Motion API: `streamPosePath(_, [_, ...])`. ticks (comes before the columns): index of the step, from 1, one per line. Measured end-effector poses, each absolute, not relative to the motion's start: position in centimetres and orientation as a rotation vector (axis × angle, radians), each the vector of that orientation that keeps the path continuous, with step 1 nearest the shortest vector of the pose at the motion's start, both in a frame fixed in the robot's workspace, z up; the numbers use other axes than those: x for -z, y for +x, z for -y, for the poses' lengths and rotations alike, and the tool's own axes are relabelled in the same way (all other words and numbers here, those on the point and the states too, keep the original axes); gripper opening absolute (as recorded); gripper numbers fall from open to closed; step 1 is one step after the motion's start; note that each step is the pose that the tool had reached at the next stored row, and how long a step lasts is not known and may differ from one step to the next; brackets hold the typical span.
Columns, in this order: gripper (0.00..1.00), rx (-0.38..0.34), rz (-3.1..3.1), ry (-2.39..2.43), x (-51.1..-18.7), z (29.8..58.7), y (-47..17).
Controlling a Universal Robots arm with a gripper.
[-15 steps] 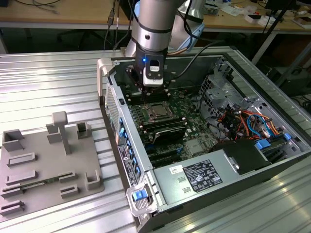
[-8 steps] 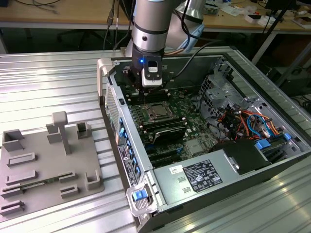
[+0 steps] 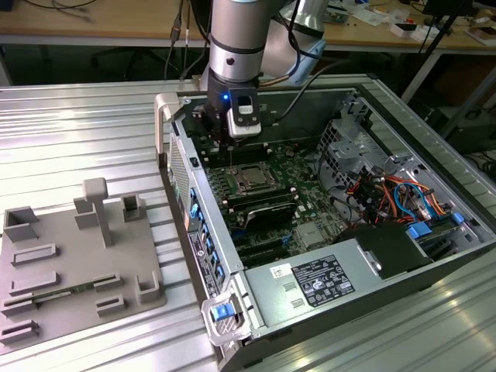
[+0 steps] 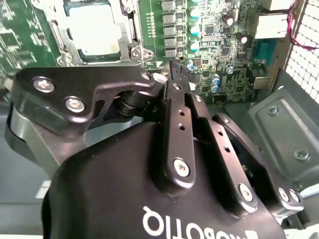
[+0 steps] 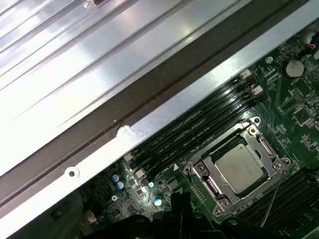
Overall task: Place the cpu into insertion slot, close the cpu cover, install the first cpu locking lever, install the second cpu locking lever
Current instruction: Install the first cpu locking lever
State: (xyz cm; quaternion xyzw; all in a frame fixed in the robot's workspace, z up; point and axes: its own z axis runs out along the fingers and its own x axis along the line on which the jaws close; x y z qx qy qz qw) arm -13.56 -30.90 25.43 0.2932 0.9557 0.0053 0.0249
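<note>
Open computer case (image 3: 403,108); the gripper (image 4: 177,69), fingers drawn together on nothing visible, hovers just beside the insertion slot (image 5: 200,170); the cpu (image 5: 240,167) sits in that slot, the cpu cover (image 5: 266,148) lying flat around its top.

- cpu (image 4: 94,30): pale, flat, framed by cpu cover (image 4: 127,20).
- gripper (image 4: 174,69): tip just beside cpu's cover corner; jaws prob. closed.
- capacitors (image 4: 194,30): near cpu, past cover edge.

Computer case (image 3: 200,232) on desk (image 3: 77,132), tray (image 3: 77,249) at exterior view's left.
The chip (image 5: 242,164) lies in its socket (image 5: 211,185), beside memory slots (image 5: 199,133).
</note>
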Motion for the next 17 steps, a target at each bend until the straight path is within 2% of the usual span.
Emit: streamPosePath(17, [0.11, -0.021, -3.009, 0.716, -25.0, 29.9, -11.7])
